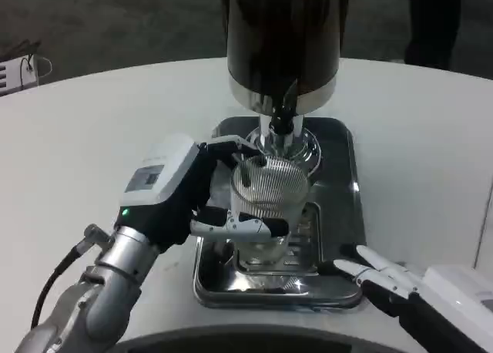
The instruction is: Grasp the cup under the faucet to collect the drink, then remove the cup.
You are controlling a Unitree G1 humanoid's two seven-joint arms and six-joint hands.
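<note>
Head view: left hand (202, 195) grips ribbed cup (269, 191); no legible writing.

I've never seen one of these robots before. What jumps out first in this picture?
At the centre, the left hand grips a clear ribbed cup standing on a shiny metal drip tray, right under the faucet of a big dark drink dispenser. At lower right, the right hand rests by the tray's corner, fingers apart, holding nothing.
</note>
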